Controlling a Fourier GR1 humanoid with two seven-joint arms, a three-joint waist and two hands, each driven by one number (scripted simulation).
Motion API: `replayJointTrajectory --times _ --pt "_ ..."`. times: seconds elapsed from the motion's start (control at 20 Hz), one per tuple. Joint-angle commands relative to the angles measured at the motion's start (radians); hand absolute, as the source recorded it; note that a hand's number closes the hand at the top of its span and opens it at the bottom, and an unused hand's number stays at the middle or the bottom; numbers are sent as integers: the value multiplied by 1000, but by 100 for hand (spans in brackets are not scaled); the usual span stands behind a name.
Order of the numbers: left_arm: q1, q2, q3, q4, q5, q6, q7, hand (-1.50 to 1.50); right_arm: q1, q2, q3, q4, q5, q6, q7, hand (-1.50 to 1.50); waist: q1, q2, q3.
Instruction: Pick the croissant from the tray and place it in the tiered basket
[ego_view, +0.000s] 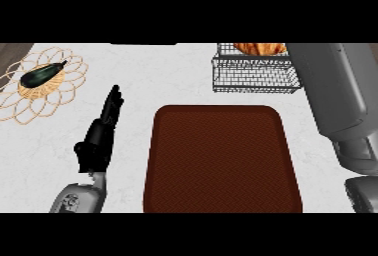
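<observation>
While the brown tray (221, 160) lies bare in the middle of the white tabletop (162, 75), the croissant (260, 48) sits in the upper tier of the black wire basket (255, 75) just beyond the tray's far right corner. The right forearm (332, 90) reaches up along the right edge toward the basket; its hand is hidden, so I cannot tell how its fingers stand. The left hand (100, 135) rests left of the tray, fingers straight and together. An eggplant (42, 74) lies on a woven mat (37, 87) at far left.

Croissant (260, 48) in tiered basket (255, 80); left hand (100, 135) open beside tray (221, 160)
</observation>
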Motion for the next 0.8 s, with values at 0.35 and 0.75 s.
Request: replayJointTrajectory --times 0.35,0.75 --pt "21 19 30 -10 14 -21 -15 0 70 -26 -176 -118 -99 -288 -29 -150 -16 -5 0" --pt "62 20 28 -44 4 -13 10 0 268 -113 -306 -452 -219 -209 94 -150 -51 -21 1"
